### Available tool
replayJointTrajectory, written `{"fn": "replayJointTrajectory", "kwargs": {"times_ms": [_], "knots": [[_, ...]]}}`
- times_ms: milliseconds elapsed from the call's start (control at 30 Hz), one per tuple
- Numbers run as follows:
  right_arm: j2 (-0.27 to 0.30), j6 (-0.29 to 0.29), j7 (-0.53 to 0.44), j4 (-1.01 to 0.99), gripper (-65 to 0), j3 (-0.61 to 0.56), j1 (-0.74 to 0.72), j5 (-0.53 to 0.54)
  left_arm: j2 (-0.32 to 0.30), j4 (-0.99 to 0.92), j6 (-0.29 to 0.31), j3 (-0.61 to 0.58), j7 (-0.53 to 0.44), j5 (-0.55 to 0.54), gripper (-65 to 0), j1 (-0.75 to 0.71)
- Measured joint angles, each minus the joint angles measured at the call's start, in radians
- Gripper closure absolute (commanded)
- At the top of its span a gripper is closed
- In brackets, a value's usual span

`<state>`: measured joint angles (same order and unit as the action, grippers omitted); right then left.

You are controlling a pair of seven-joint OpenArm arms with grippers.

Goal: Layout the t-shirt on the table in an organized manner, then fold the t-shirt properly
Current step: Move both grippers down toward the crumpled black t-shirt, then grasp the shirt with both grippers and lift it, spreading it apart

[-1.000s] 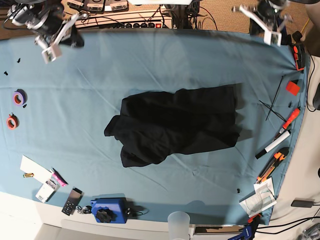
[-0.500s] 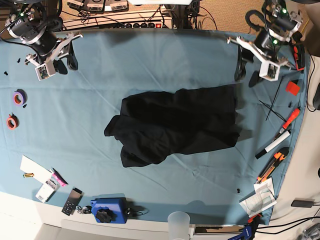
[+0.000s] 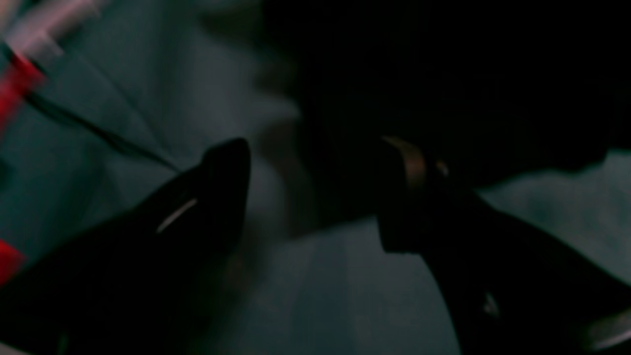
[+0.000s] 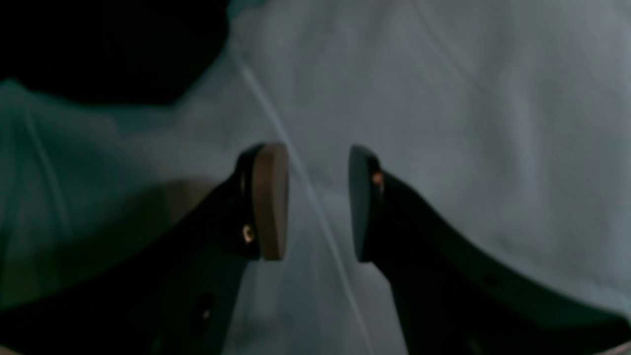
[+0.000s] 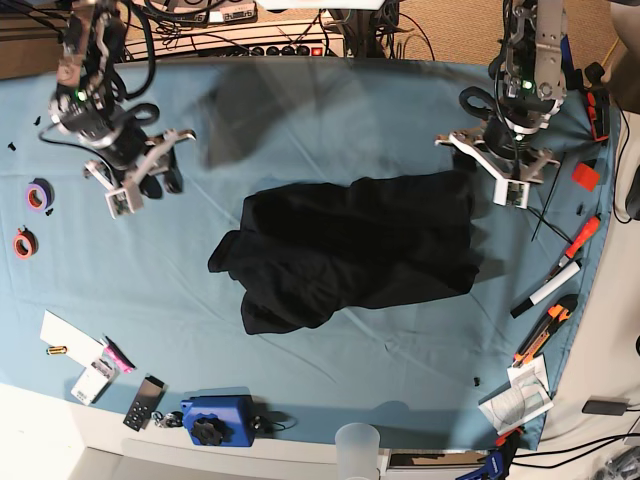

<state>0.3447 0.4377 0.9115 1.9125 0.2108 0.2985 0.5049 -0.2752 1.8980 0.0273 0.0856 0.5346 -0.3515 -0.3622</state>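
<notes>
Crumpled black fabric t-shirt [image 5: 355,250] on light blue cloth-covered table [image 5: 300,110]; left end effector [image 3: 313,195] partly open, right end effector [image 4: 318,202] partly open, both empty.

Base overhead, wrist views close, sharing t-shirt [image 5: 350,250]

Beyond the far edge of the work surface lies a tan carpeted floor [image 5: 440,25]; a black power strip [image 5: 290,48] with red switches sits there among a tangle of dark cables [image 5: 200,35]; pale equipment boxes [image 5: 195,10] line the very top edge of the base view. Along the near side runs a white ledge [image 5: 60,450]; a clear plastic cup [image 5: 357,447] stands on it; at the right, a white surface [image 5: 615,340] carries a small dark device [image 5: 605,406] and trailing black cords [image 5: 590,440]. The light is even and soft, throwing faint shadows; both wrist views are dim and blurred.
</notes>
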Motion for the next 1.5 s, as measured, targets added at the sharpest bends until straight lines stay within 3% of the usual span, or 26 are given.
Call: {"fn": "replayJointTrajectory", "kwargs": {"times_ms": [100,300,367,533,767,800,933,1000,1133,1500], "knots": [[-0.032,-0.002,-0.018,-0.076,-21.0,-0.046,-0.069,-0.011,0.01,-0.025,0.059,-0.002,0.004,-0.063,-39.7,0.026],[-0.13,0.002,-0.019,-0.262,-21.0,-0.116,-0.183,-0.028,0.027,-0.08,0.049,0.0,0.004,-0.071,-39.5,0.04],[-0.154,0.037,-0.023,-0.283,-21.1,-0.125,-0.208,-0.029,0.036,-0.095,0.051,-0.001,0.003,-0.073,-37.2,0.045],[-0.206,0.06,-0.025,-0.29,-21.0,-0.148,-0.249,-0.03,0.043,-0.131,0.051,0.001,-0.017,-0.076,-25.8,0.047],[-0.224,0.06,-0.029,-0.29,-21.0,-0.196,-0.296,-0.034,0.047,-0.145,0.048,0.0,-0.011,-0.169,0.0,0.047],[-0.225,0.06,-0.032,-0.29,-19.9,-0.204,-0.298,-0.034,0.05,-0.145,0.048,0.0,-0.011,-0.169,0.0,0.046],[-0.225,0.057,-0.056,-0.29,0.0,-0.214,-0.299,-0.043,0.051,-0.145,0.048,0.0,-0.011,-0.17,0.0,0.045],[-0.226,0.058,-0.046,-0.29,0.0,-0.204,-0.304,-0.044,0.051,-0.142,0.048,0.0,-0.002,-0.169,0.0,0.045],[-0.226,0.057,0.011,-0.219,0.0,-0.137,-0.341,-0.032,0.053,-0.073,0.048,0.014,0.105,-0.167,0.0,0.042],[-0.232,0.129,0.11,0.202,0.0,0.153,-0.345,0.121,0.053,0.2,0.08,0.19,0.15,-0.211,0.0,-0.026]]}}
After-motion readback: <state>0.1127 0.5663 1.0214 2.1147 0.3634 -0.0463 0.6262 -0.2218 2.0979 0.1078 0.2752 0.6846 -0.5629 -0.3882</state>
